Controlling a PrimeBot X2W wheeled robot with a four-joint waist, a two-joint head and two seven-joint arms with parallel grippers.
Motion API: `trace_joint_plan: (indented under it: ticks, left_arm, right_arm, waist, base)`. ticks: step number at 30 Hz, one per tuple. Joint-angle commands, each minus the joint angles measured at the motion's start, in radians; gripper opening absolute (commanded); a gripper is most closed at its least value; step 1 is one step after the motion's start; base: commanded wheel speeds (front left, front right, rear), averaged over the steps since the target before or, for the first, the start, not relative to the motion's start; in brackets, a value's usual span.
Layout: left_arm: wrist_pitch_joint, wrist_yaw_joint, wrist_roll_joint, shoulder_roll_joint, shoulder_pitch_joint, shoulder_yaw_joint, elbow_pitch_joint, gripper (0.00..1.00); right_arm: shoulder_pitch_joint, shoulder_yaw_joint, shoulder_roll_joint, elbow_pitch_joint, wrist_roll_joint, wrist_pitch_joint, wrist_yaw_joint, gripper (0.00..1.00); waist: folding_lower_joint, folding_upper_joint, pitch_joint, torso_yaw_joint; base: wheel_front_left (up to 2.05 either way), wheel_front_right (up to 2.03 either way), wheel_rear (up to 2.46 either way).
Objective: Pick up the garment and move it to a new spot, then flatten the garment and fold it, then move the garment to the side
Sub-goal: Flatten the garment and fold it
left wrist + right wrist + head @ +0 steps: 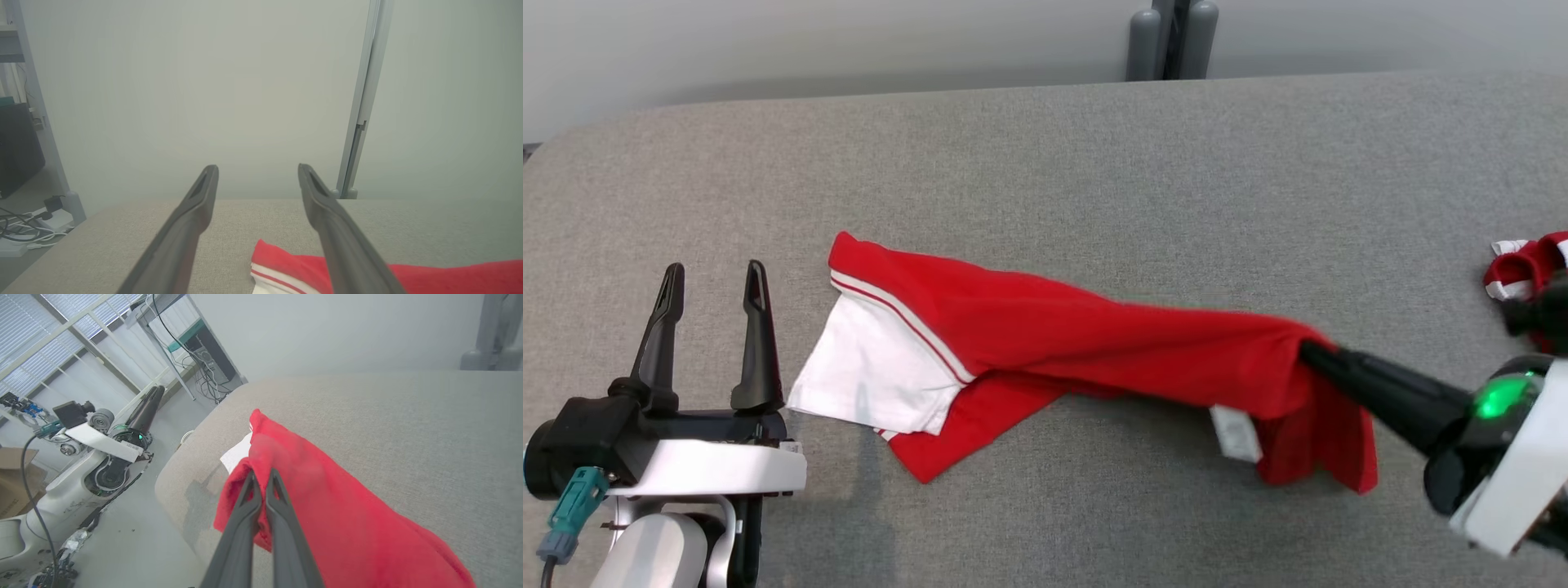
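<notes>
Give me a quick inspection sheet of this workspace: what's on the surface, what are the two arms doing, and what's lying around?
Surface: grey fabric-covered table.
Job's things: red and white garment, rumpled, stretched across the table, right end lifted.
Clutter: small red and white bundle at the far right.
Grippers: left gripper open, holding nothing, beside the garment's white part; right gripper, fingers shut on the garment's right end.
Cables: loose cables on the floor; teal plug with a lead on the left arm.
Surroundings: pale wall, grey post, window blinds, cardboard box.
</notes>
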Motion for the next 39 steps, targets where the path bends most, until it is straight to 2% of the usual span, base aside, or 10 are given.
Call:
trace_joint_plan:
  ticks: [1,7,14,15,16,17,26,30,33,39]
  left_arm:
    - [-0.006,0.002,0.007,0.002,-0.010,0.001,-0.004,1.00]
    - [-0.003,-0.013,0.010,-0.004,-0.053,-0.016,0.000,1.00]
    - [-0.003,-0.033,0.019,-0.022,-0.117,-0.047,0.021,1.00]
    - [-0.003,-0.037,0.021,-0.024,-0.124,-0.048,0.025,1.00]
    - [-0.004,-0.040,0.022,-0.025,-0.129,-0.049,0.031,1.00]
    - [-0.004,-0.039,0.023,-0.026,-0.134,-0.050,0.033,1.00]
    - [-0.006,-0.043,0.023,-0.025,-0.129,-0.040,0.060,1.00]
    - [-0.006,-0.034,0.018,-0.022,-0.108,-0.027,0.070,1.00]
    - [-0.006,-0.029,0.013,-0.020,-0.092,-0.018,0.074,1.00]
    - [-0.007,-0.017,0.008,-0.014,-0.049,-0.003,0.081,1.00]
  right_arm:
    - [-0.024,-0.024,0.013,0.044,0.026,0.003,0.000,0.00]
    - [-0.137,-0.025,0.050,0.311,0.072,0.030,0.000,0.00]
    - [-0.271,0.066,0.034,0.570,0.029,-0.052,0.000,0.01]
    - [-0.282,0.081,0.025,0.594,0.022,-0.077,0.000,0.32]
    - [-0.292,0.097,0.011,0.615,0.003,-0.105,0.000,0.80]
    - [-0.300,0.113,0.006,0.635,-0.003,-0.132,0.000,1.00]
    - [-0.305,0.156,-0.038,0.744,-0.066,-0.455,0.000,1.00]
    - [-0.286,0.126,-0.035,0.790,-0.142,-0.673,0.000,1.00]
    - [-0.276,0.077,-0.014,0.815,-0.217,-0.793,0.000,1.00]
    - [-0.235,-0.088,0.096,0.761,-0.482,-0.829,0.000,1.00]
  waist:
    - [0.0000,0.0000,0.012,0.001]
    - [0.0000,0.0000,0.070,0.015]
    - [0.0000,0.0000,0.132,0.045]
    - [0.0000,0.0000,0.136,0.046]
    - [0.0000,0.0000,0.138,0.047]
    - [0.0000,0.0000,0.140,0.045]
    - [0.0000,0.0000,0.120,0.012]
    - [0.0000,0.0000,0.094,-0.012]
    - [0.0000,0.0000,0.070,-0.029]
    - [0.0000,0.0000,0.014,-0.057]
  base:
    - [0.00,0.00,0.00]
    - [0.00,0.00,0.00]
    - [0.00,0.00,0.00]
    - [0.00,0.00,0.00]
    - [0.00,0.00,0.00]
    - [0.00,0.00,0.00]
    - [0.00,0.00,0.00]
    - [0.00,0.00,0.00]
    - [0.00,0.00,0.00]
    - [0.00,0.00,0.00]
